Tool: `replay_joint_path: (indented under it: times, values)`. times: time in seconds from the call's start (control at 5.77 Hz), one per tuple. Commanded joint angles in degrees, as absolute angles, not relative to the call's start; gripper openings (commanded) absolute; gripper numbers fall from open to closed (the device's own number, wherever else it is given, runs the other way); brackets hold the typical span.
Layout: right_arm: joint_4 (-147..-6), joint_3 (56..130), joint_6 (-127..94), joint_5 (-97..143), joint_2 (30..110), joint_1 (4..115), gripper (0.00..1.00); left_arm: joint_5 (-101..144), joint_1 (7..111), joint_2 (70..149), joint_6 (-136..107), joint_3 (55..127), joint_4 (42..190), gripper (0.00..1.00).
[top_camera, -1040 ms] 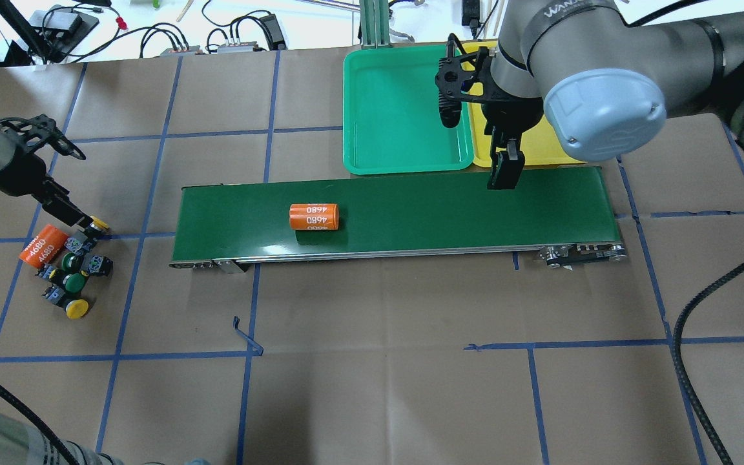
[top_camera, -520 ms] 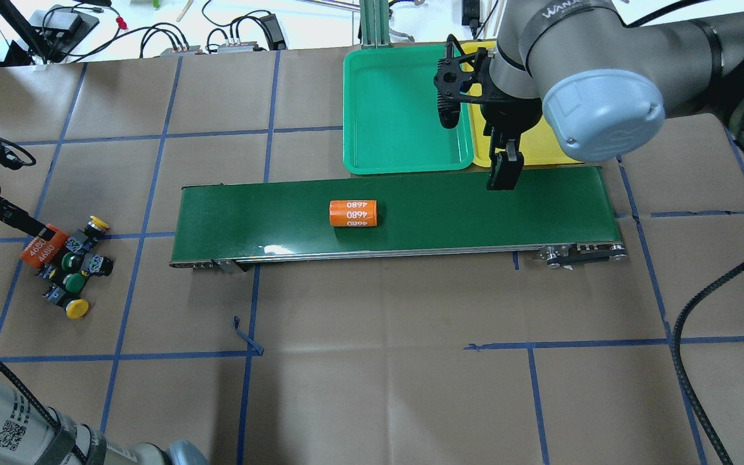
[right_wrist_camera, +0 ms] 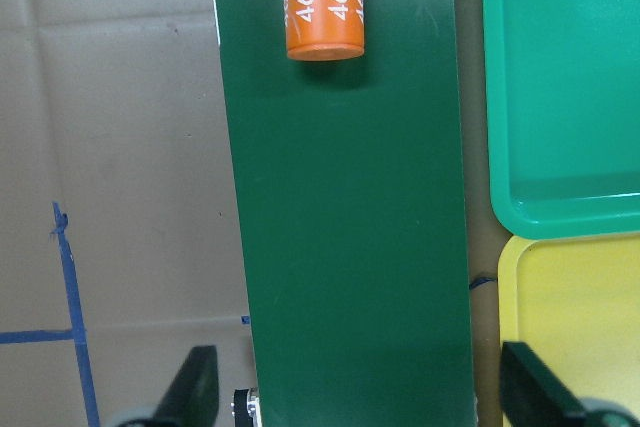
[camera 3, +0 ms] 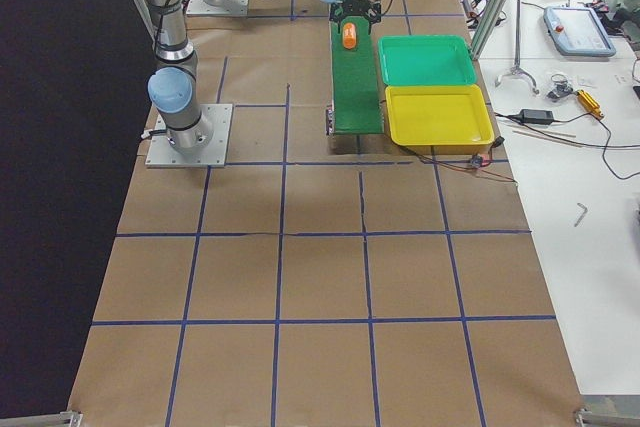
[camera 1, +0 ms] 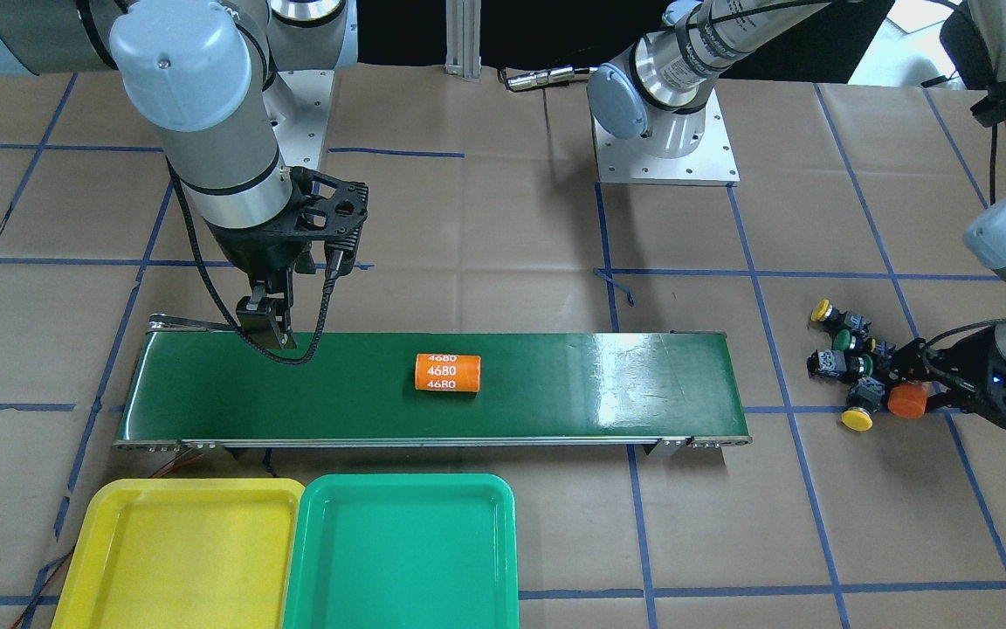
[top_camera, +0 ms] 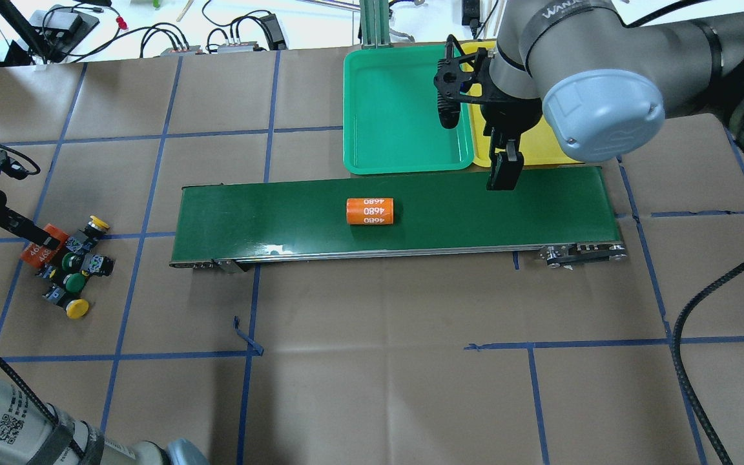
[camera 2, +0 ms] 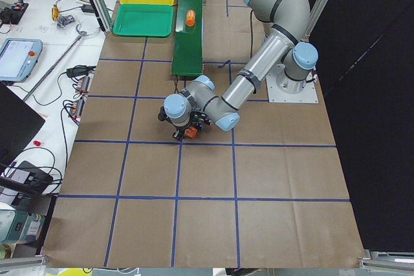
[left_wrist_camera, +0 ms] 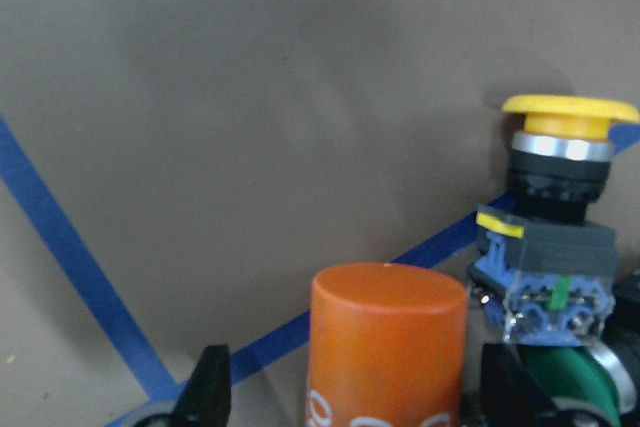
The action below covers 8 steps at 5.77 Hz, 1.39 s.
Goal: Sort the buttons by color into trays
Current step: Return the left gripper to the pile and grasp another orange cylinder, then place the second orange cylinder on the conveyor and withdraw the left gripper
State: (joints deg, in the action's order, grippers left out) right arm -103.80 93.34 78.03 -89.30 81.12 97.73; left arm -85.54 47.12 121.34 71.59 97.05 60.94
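Observation:
Four buttons lie clustered on the table at the far left: a yellow one (top_camera: 97, 225), two green ones (top_camera: 72, 261) and another yellow one (top_camera: 77, 309). My left gripper (top_camera: 42, 242) is open, its fingers either side of an orange "4680" cylinder (left_wrist_camera: 386, 347) beside the cluster; the near yellow button (left_wrist_camera: 568, 122) stands just right of it. My right gripper (top_camera: 503, 174) is open and empty above the conveyor's right end. The green tray (top_camera: 404, 110) and yellow tray (camera 1: 175, 550) sit empty side by side behind the belt.
A second orange "4680" cylinder (top_camera: 370, 211) lies on the dark green conveyor belt (top_camera: 475, 213) near its middle. Cables and boxes line the far table edge (top_camera: 152, 39). A bit of loose blue tape (top_camera: 246, 336) sticks up in front of the belt.
The cylinder on the belt has travelled right. My left gripper has moved left from the yellow button and down around the orange cylinder beside the cluster. The right arm has not moved.

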Motion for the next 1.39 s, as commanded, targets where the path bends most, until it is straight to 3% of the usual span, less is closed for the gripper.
replay_joint_path:
  times: [0.0,0.35,0.69,1.21]
  values:
    - [-103.8,93.34,78.05,-89.3,81.12,97.73,1.0,-84.91,47.28,120.16,70.32,96.34,61.69,0.18]
    - [-103.8,93.34,77.96,-89.21,81.12,97.73,1.0,-81.85,52.0,115.26,70.57,95.27,63.62,0.15]
    - [-103.8,93.34,78.05,-89.21,81.12,97.73,1.0,-81.39,65.76,110.15,71.88,95.97,65.21,0.15]
    - [-103.71,93.34,78.13,-89.12,81.12,97.73,1.0,-81.56,85.55,110.13,74.53,97.12,65.12,0.15]
